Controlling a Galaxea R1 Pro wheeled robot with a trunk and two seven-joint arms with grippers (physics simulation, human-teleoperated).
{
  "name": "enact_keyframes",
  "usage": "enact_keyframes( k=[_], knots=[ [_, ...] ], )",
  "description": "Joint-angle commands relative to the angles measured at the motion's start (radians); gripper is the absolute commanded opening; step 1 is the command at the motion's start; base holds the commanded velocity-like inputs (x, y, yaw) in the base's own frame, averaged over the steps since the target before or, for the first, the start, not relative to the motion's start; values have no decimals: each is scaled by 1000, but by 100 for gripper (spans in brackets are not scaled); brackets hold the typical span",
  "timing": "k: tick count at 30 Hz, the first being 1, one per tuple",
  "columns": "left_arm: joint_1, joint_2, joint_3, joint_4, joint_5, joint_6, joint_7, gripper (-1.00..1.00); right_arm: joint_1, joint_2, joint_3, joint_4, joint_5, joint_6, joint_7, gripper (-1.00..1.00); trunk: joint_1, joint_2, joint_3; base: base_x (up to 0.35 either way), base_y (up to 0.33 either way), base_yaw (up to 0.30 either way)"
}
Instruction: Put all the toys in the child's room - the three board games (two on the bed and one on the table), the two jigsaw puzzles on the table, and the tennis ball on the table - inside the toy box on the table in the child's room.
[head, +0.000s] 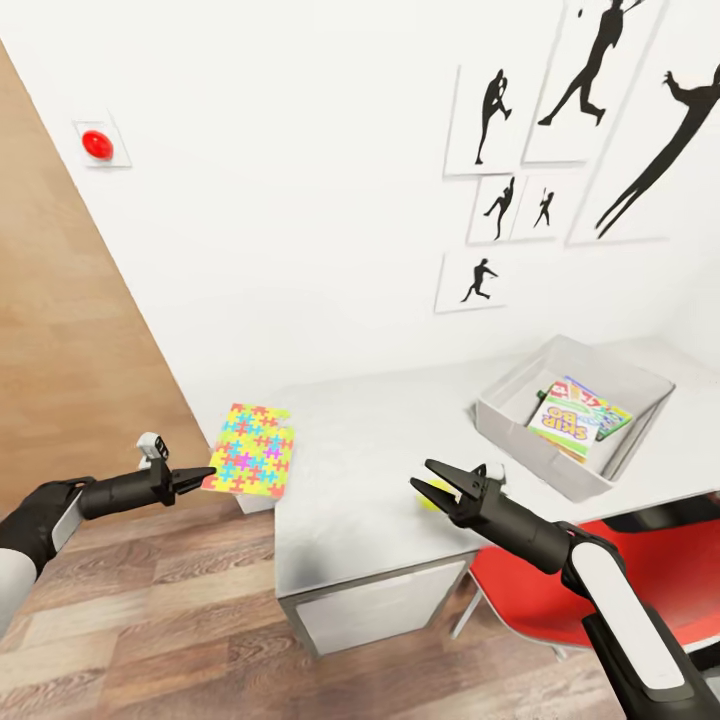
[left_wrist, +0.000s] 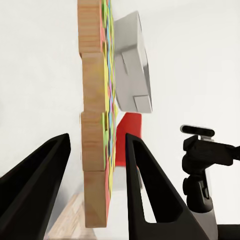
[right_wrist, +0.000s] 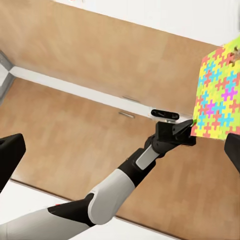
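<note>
A white table (head: 380, 470) is seen against a white wall hung with black silhouette pictures (head: 560, 120), and a red chair (head: 560, 590) is tucked under its near right side. A colourful jigsaw puzzle (head: 250, 450) is held at the table's left corner, partly overhanging the edge, with the left gripper (head: 200, 475) at its near edge. In the left wrist view the puzzle (left_wrist: 97, 135) is seen edge-on, its wooden backing standing between the two fingers (left_wrist: 145, 190); a gap is visible on each side, so the jaws are somewhat apart and it cannot be told whether the board is actually pinched. From the right wrist view the left gripper (right_wrist: 192, 132) is seen meeting the puzzle's (right_wrist: 217, 95) corner over the wooden floor. The right gripper (head: 432, 480) is held over the table's front edge with its jaws spread wide and nothing between them; just beyond its fingers a yellow-green tennis ball (head: 436, 494) rests on the tabletop, partly hidden. Toward the table's right end an open white toy box (head: 500, 420) is set, and board game boxes (head: 575, 415) are lying inside it, one marked SKIP-BO. A red button (head: 97, 145) is mounted on the wall at upper left.
</note>
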Motion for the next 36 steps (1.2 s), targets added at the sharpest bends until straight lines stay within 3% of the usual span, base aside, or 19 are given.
enact_keyframes(
  k=[1,16,28,36],
  knots=[
    [0,0,0,0,0,11,-4,-100,-1,0,1,0,1,1,3,100,-4,6,3,0,0,-235],
    [1,0,0,0,-1,11,-4,-100,-1,2,5,0,1,-26,2,100,-61,111,59,0,0,-244],
    [1,0,0,0,-1,11,-4,-100,-1,3,7,2,26,-48,2,100,-107,195,104,0,0,-244],
    [1,0,1,0,-1,11,-4,-100,-1,4,30,2,29,-50,0,100,-138,251,133,0,0,-201]
  ],
)
